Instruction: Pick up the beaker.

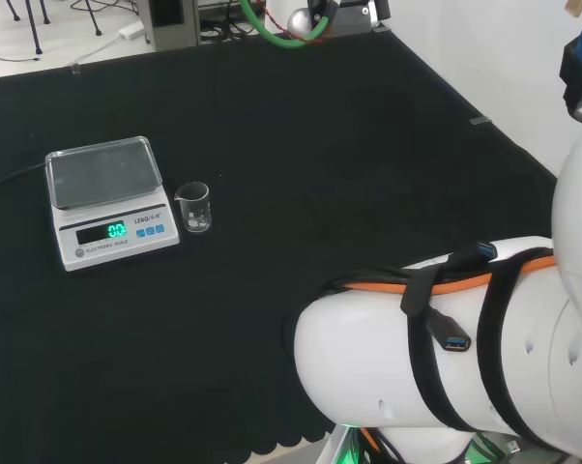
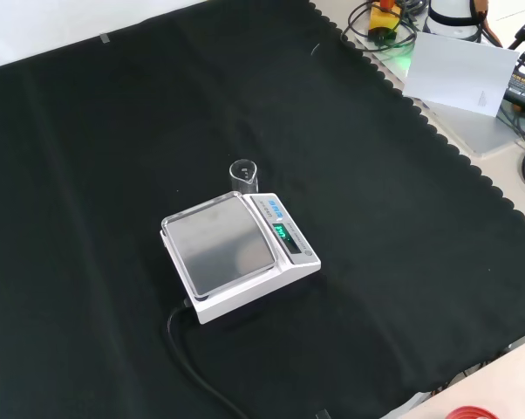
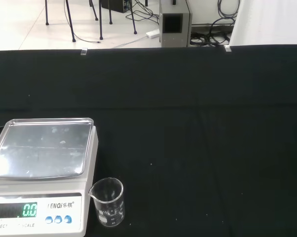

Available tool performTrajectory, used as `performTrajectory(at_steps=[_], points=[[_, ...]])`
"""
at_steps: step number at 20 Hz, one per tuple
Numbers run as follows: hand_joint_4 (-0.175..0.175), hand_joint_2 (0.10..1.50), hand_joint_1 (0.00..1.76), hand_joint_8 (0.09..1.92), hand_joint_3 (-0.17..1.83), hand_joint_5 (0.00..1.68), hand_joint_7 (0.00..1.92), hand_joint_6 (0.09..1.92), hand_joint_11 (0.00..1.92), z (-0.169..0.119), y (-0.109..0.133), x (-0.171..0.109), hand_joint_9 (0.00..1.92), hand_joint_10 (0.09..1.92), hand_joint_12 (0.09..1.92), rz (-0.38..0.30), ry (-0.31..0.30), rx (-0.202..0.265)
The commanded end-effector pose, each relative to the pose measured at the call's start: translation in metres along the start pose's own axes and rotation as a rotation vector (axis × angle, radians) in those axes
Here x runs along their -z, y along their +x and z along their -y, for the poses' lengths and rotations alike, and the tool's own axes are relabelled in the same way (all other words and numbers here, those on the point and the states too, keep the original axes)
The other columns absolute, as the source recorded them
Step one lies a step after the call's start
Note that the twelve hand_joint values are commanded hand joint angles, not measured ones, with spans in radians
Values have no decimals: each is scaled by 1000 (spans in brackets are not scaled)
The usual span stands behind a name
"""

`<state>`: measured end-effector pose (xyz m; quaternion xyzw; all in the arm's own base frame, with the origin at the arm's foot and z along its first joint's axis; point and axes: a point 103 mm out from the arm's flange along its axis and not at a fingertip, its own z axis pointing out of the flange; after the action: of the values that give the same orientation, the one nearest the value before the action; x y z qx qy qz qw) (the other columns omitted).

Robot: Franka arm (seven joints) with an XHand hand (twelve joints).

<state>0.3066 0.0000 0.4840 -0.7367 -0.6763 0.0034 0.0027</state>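
Standing upright at left-centre of the head view, the beaker (image 1: 193, 207) sits just beside the scale (image 1: 107, 201), ungrasped. Approach step, by the look of it; hand state cannot be told. Next move likely calls for reaching toward the beaker without knocking the scale.

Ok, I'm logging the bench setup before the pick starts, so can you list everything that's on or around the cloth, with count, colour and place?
beaker: one, clear glass, upright on the cloth just right of the scale in the head view, looks empty
scale: one, white body with a steel pan and a lit green display, left part of the cloth in the head view; nothing on the pan
scale's cable: one, black, running off the scale toward the near cloth edge in the front view
cloth: one, black, covering the bench
arm links: white, with black straps and an orange cable, lower right of the head view
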Motion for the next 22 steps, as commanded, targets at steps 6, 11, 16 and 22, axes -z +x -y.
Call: performTrajectory(at_steps=[6,11,16,22], points=[[-37,755,697,689,514,329,439,368,230,-25,-1,-12,638,730,1421,-1,15,8],[-38,756,702,689,504,340,448,358,232,-51,2,-24,645,729,1423,-13,37,21],[-41,749,726,698,497,356,485,357,241,-69,4,-37,673,733,1422,-16,55,29],[-42,741,745,696,496,366,501,358,252,-87,4,-60,688,727,1416,-56,133,43]])
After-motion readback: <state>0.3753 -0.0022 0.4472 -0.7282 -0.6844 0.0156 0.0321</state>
